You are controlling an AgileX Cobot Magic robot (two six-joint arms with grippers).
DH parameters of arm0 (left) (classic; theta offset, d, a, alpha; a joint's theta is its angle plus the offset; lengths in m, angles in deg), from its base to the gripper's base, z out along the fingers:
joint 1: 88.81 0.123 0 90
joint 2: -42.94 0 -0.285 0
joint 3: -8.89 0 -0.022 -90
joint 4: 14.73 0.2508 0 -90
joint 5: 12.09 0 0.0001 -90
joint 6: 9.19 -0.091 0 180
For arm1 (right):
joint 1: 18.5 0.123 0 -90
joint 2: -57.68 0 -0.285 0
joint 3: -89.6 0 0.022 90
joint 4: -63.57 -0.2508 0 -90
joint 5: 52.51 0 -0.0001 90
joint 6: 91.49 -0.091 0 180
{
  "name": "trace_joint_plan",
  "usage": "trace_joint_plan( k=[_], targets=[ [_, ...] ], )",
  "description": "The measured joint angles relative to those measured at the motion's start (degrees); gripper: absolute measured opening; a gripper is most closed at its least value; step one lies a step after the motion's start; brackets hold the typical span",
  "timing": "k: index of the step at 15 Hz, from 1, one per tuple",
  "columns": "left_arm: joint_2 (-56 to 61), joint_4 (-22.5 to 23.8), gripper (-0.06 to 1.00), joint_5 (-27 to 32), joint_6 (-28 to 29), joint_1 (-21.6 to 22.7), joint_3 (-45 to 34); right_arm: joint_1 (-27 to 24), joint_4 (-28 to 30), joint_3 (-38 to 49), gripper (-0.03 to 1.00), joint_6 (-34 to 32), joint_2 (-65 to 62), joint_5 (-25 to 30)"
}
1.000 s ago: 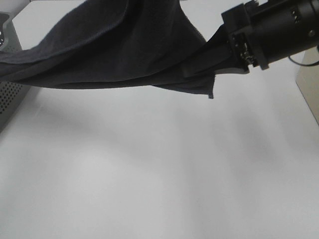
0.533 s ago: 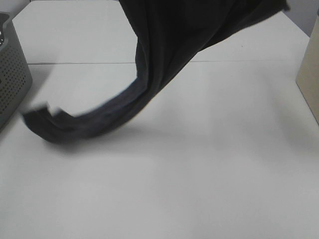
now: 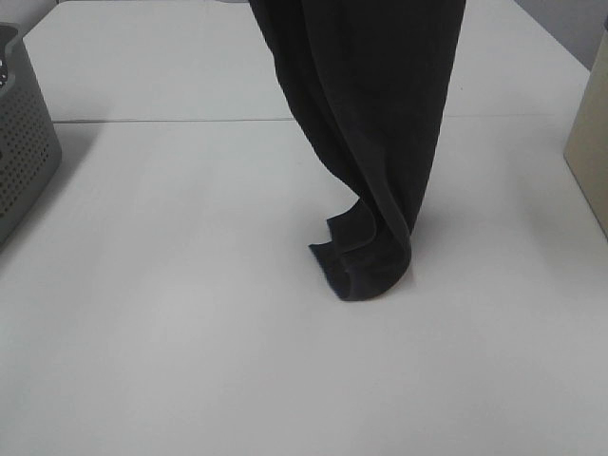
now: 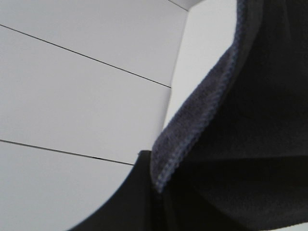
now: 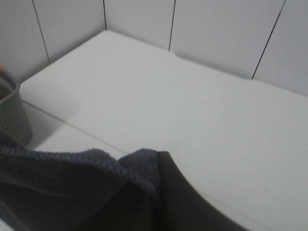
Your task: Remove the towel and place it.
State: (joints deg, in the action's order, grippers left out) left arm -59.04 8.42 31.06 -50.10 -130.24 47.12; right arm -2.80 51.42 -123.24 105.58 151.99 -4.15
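Note:
The dark navy towel (image 3: 366, 114) hangs down from above the top edge of the exterior view, near the middle. Its lower end (image 3: 366, 271) is bunched up and hangs above the white table. Neither gripper shows in the exterior view. In the left wrist view the towel (image 4: 250, 144) fills the right side and bottom of the frame, and its hemmed edge runs down into my left gripper (image 4: 159, 192), which is shut on it. In the right wrist view the towel (image 5: 72, 187) bunches against my right gripper (image 5: 156, 185), which is shut on it. The cloth hides most of both sets of fingers.
A grey perforated basket (image 3: 21, 142) stands at the table's left edge and also shows in the right wrist view (image 5: 10, 113). A beige box (image 3: 589, 133) stands at the right edge. A seam (image 3: 161, 121) crosses the table. Tiled walls stand behind.
The towel was stretched sideways from the basket side to my right gripper. Its free end swung across the table, and the towel now hangs nearly straight down at the middle. The right arm has left the exterior view.

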Motion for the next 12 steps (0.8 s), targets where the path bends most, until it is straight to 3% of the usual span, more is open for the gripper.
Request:
trace_joint_plan(
  k=[4, 9, 12],
  targets=[
    [-0.57, 1.09, 0.0, -12.61, 8.88, 5.96, 0.0, 0.0, 0.06, -0.34, 0.01, 1.6, 1.03, -12.32],
    [-4.13, 1.38, 0.0, -20.05, 10.71, 9.57, 0.0, 0.0, 0.06, -0.34, 0.01, 3.21, 4.76, -23.15],
    [-5.73, 1.55, 0.0, -28.07, 11.34, 12.43, 0.0, 0.0, 0.06, -0.34, 0.01, 3.72, 7.1, -30.19]
  ],
)
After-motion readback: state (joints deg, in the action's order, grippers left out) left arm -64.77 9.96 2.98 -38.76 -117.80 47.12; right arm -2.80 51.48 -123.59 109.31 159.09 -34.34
